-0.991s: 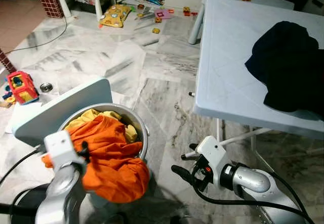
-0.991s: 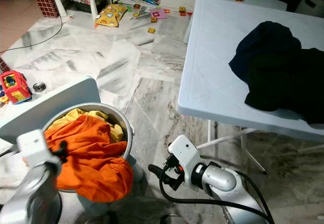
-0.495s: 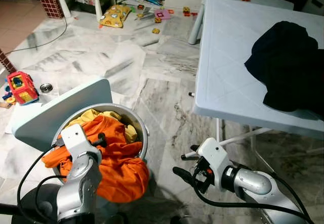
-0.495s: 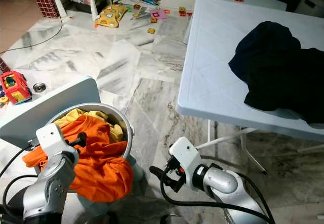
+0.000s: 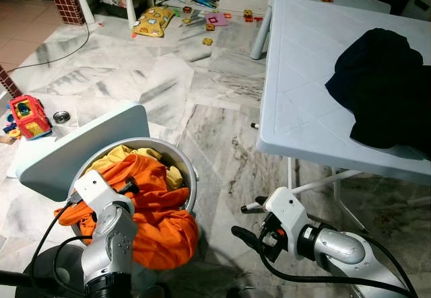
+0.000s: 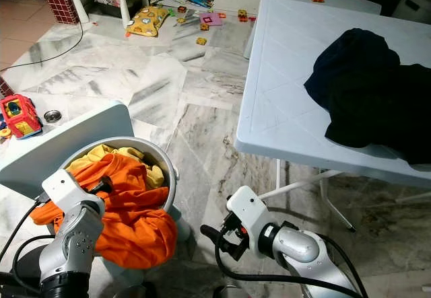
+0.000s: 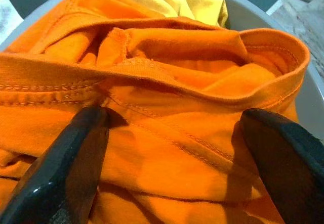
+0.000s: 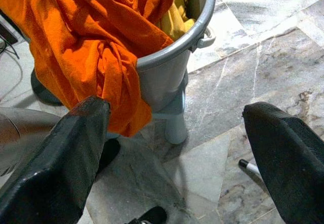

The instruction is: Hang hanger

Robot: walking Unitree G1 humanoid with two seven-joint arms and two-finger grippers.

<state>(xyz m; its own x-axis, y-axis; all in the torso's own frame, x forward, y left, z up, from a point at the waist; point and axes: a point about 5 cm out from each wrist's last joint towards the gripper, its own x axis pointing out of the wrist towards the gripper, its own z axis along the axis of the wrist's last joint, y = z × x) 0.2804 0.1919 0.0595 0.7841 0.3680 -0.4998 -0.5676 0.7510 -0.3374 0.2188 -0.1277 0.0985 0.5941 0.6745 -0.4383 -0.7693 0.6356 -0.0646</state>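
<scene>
An orange garment (image 5: 158,210) spills over the rim of a grey bucket (image 5: 190,177), with yellow cloth (image 5: 121,155) under it. My left gripper (image 5: 128,185) hovers right at the orange garment, open, its two fingers spread wide over the folds (image 7: 177,128). Low beside the bucket, above the floor, my right gripper (image 5: 248,218) is open and holds nothing; its wrist view looks across at the bucket (image 8: 177,67). A black garment (image 5: 384,83) lies crumpled on the pale blue table (image 5: 303,76) at the right.
A pale blue board (image 5: 81,146) leans behind the bucket. The table's white legs (image 5: 291,173) stand just beyond my right gripper. A red toy (image 5: 28,115) lies at the far left, and scattered toys (image 5: 153,21) lie at the back on the marble floor.
My left gripper has sunk a little and turned over the orange garment. The right gripper has barely moved. The garment's left side hangs a little lower.
</scene>
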